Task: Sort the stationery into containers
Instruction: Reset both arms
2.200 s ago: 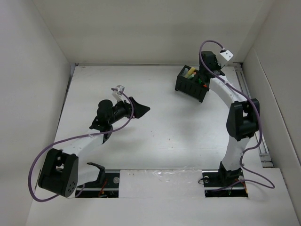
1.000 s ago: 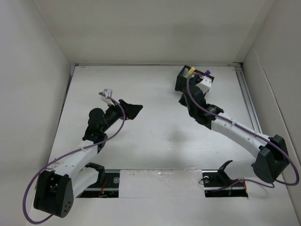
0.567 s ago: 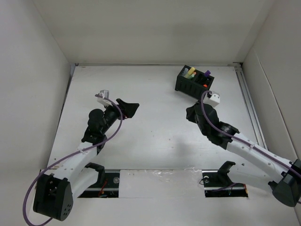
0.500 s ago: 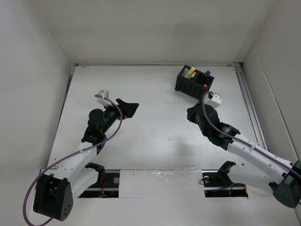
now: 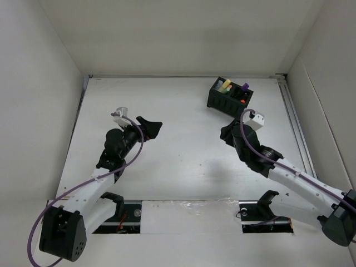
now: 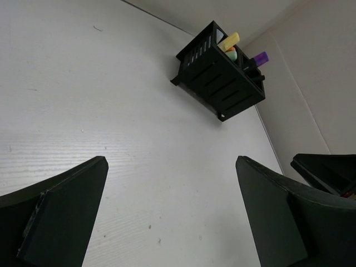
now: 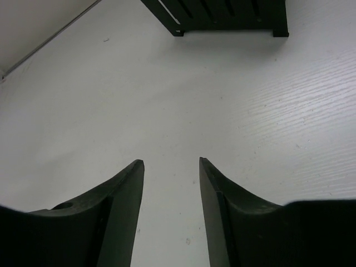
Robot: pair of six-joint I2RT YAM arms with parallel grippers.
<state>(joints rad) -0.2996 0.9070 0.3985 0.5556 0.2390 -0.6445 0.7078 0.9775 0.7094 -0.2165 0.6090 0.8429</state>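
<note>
The black organiser box stands at the far right of the table. Yellow and green pens, a purple pen and an orange one stand in its compartments. The left wrist view shows the box with the yellow pen and the purple pen sticking out. My right gripper is open and empty, a little in front of the box; its wrist view shows the box's base ahead. My left gripper is wide open and empty over bare table.
White walls enclose the table on the left, back and right. A metal rail runs along the right edge. Part of the right arm shows at the right edge of the left wrist view. No loose pens show on the table.
My right arm has drawn back from over the box towards the near side and now sits just in front of it. My left gripper has shifted slightly left. Both barely moved in the last half second.
</note>
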